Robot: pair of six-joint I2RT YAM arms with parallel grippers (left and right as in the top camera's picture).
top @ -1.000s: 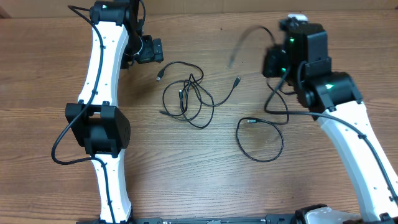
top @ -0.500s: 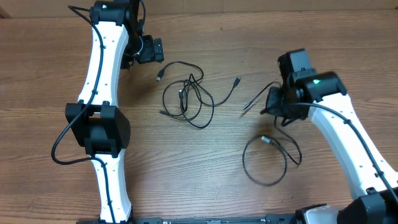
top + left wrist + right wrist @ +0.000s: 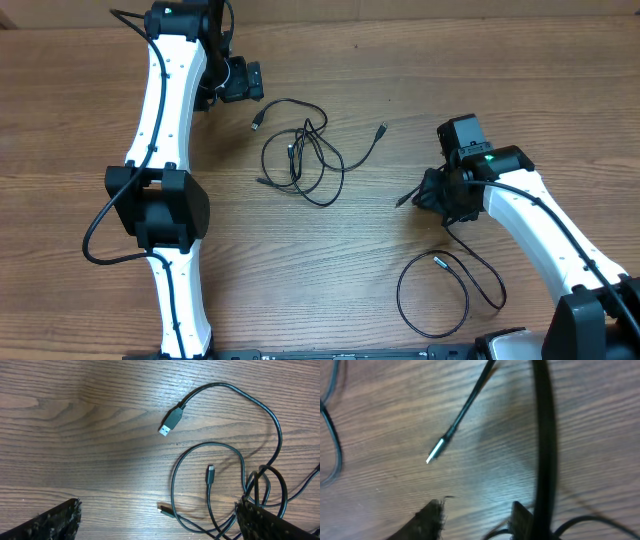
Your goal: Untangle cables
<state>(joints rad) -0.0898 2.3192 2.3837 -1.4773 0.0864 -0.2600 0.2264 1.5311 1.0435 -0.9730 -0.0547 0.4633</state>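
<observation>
Wooden worktop point(image 3: 330, 260), cables in two lots. The tangled bundle point(image 3: 296, 158) lies mid-worktop: several thin black strands looped over one another, with a USB plug point(image 3: 258, 122) flung out at its upper-left corner and another strand trailing off to the right. The left hand point(image 3: 242, 80) hangs just up and left of that bundle. In its wrist view both fingers point(image 3: 55, 520) stand spread to the far edges of the frame, gaping and empty, with the plug and the bundle's loops on the wood between and ahead of them, untouched. The right hand point(image 3: 425, 195) sits low, well to the right of the bundle. A loose loop point(image 3: 400, 300) of cable lies apart, below that hand and close to the arm's base. A short plug end point(image 3: 403, 200) pokes out on the hand's left side. Seen from that wrist, the fingertips point(image 3: 427, 520) are parted with bare wood in the gap, gripping nothing; the silver-tipped plug lies on the grain just ahead of them. Whether that end belongs to the loose loop, I cannot trace.
</observation>
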